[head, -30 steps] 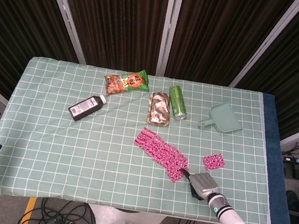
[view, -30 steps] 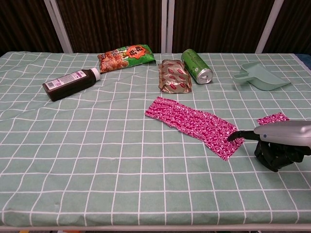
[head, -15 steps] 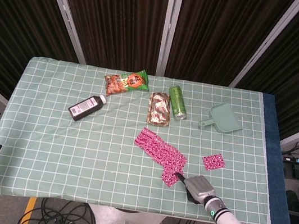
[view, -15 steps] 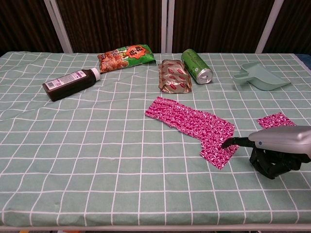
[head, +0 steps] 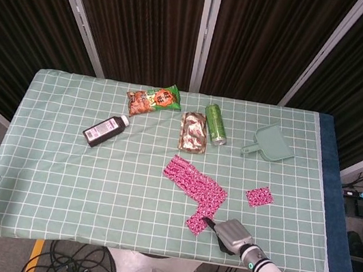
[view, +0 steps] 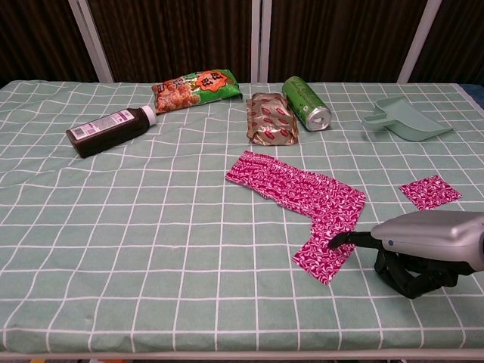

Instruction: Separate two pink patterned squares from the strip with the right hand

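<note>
Right hand (view: 423,249) pins the end square (view: 324,257) under one extended finger, other fingers curled; pink strip (view: 295,185) runs toward 11 o'clock.

Pink patterned strip (view: 299,191), bent; 1 separate square (view: 430,191).

The head view looks steeply down from high above the near side, taking in the whole surface (head: 60,158) and the dark curtains beyond. The chest view sits low and closer at the near edge, facing the far side. Both share the surface's (view: 113,249) middle and right
</note>
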Motion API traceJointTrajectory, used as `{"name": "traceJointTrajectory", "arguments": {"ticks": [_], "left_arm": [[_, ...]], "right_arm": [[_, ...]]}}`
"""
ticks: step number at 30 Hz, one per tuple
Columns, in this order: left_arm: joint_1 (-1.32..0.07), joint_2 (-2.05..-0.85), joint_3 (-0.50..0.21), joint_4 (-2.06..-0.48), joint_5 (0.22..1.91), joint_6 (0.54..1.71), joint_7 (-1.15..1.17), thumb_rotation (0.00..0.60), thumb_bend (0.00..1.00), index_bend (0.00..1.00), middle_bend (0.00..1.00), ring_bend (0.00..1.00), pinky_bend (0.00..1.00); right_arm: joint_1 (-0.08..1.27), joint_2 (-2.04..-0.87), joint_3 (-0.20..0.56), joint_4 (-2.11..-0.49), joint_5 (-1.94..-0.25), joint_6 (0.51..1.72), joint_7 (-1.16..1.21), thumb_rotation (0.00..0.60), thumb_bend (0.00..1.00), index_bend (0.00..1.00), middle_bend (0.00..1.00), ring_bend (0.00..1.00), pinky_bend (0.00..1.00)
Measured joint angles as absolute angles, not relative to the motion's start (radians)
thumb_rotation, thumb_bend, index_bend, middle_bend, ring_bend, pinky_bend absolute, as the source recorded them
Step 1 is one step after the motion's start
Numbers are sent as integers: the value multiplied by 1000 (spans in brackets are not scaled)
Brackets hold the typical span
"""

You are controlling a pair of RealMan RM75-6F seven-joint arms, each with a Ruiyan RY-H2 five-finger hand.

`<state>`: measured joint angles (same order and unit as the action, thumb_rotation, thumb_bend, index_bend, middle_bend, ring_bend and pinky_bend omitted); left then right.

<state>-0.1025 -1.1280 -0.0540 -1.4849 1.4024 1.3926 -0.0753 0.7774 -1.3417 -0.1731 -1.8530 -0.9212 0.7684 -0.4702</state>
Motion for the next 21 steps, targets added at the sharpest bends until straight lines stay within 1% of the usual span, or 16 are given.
{"name": "traceJointTrajectory", "arguments": {"ticks": [11,21], "left_arm": [[-95,-1121,-59,-1477,1396,1401,-93,600,247,86,52,0,143],[-90,-1113,-66,-1473,1391,1410,-107,600,247,86,52,0,143]], "right_arm": [[790,-1367,-180,-1886,-923,787,-513,600,1000,71,849,935,952],[812,-1391,-170,-1889,-894,792,-536,600,1000,71,849,935,952]]}}
